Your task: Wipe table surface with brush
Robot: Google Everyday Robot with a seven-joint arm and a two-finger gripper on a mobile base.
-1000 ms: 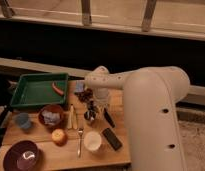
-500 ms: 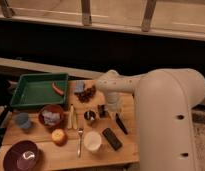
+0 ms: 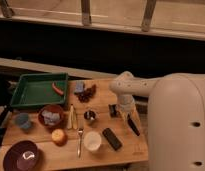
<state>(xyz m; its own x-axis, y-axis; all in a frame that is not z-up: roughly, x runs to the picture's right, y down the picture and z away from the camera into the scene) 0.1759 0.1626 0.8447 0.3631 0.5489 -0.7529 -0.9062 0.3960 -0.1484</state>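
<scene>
The table surface [image 3: 123,150] is a light-brown wooden top crowded with items. The brush [image 3: 133,126] is slim and dark; it slants down to the right over the table's right side, near the right edge. My gripper [image 3: 127,114] is at the end of the white arm directly above the brush's upper end and appears shut on it. The fingers themselves are largely hidden by the wrist. A small dark block-like shape [image 3: 112,109] sits just left of the gripper.
A flat black block [image 3: 112,138], white cup [image 3: 92,141], silver fork [image 3: 80,137] and small metal cup [image 3: 89,116] lie left of the brush. A green tray [image 3: 26,100], brown bowl [image 3: 51,116], blue cup [image 3: 22,121], orange [image 3: 59,136] and purple plate [image 3: 23,156] fill the left.
The arm has swung to the right across the table, and the brush has moved right with it, from mid-table towards the right edge. The other items have stayed put.
</scene>
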